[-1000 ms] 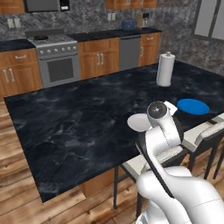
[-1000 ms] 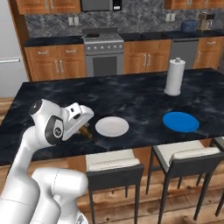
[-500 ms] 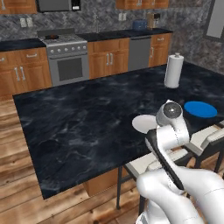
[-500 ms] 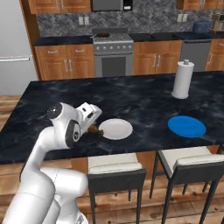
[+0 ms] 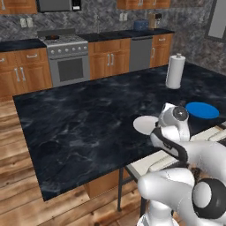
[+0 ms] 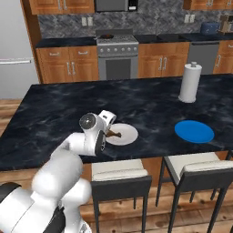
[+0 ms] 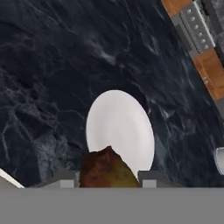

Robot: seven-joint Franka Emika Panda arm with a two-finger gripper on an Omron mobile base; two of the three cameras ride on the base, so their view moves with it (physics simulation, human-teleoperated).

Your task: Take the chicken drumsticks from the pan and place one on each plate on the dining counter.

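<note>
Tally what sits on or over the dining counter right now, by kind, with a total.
Plates: 2, a white plate and a blue plate
Paper towel rolls: 1, the paper towel roll
Chicken drumsticks: 1, the drumstick held in the gripper at the white plate's near edge
Total: 4

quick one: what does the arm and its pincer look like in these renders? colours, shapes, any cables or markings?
Glossy white arm of rounded, bulbous segments, with dark grey-black bands and round dark caps at the joints. The wrist ends in a boxy white hand. The pincer has two small squared grey finger tips. No cables show, and no logos or markings can be made out at this resolution.
</note>
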